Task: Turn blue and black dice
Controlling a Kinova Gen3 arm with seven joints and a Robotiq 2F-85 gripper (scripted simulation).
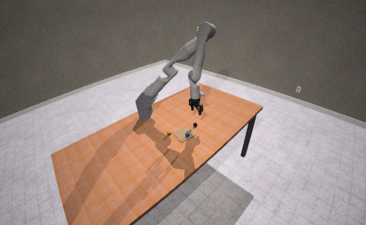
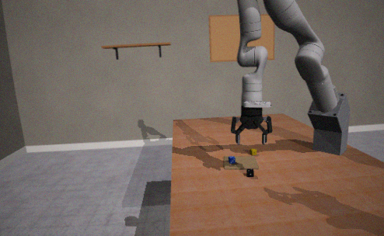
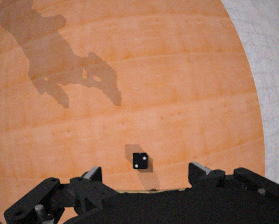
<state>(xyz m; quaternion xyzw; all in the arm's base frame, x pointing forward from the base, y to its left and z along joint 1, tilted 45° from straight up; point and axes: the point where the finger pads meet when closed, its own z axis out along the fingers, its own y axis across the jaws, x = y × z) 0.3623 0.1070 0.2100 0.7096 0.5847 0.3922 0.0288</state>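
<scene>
Grey walls and a pale tiled floor stand around a long orange wooden table (image 1: 105,174); on the table lies a small tan mat (image 1: 181,132), flat on the wood; the blue die (image 1: 187,134) sits on the mat, close to one corner, and its dots are too small to read; the black die (image 1: 195,125) sits on the bare wood just beside the mat and not on it; from the side view it is the die nearest to us, a little right of the blue one; in the wrist view the black die (image 3: 140,160) sits between the two finger tips and lower down, and two light dots show on its top; the yellow die (image 1: 169,133) sits on the wood on the other side of the mat, near it but not touching; from the side view the yellow die (image 2: 253,151) is farther away than the mat; none of the dice lies on another; the claw (image 2: 251,137) hangs in the air above the dice with its fingers (image 2: 238,133) spread wide apart and nothing in them; the grey arm (image 1: 195,55) bends up high and comes straight down to the claw; its blocky base (image 2: 329,128) stands on the far right part of the table; on the far wall hang a small shelf (image 2: 136,46) and a tan board (image 2: 223,38).
</scene>
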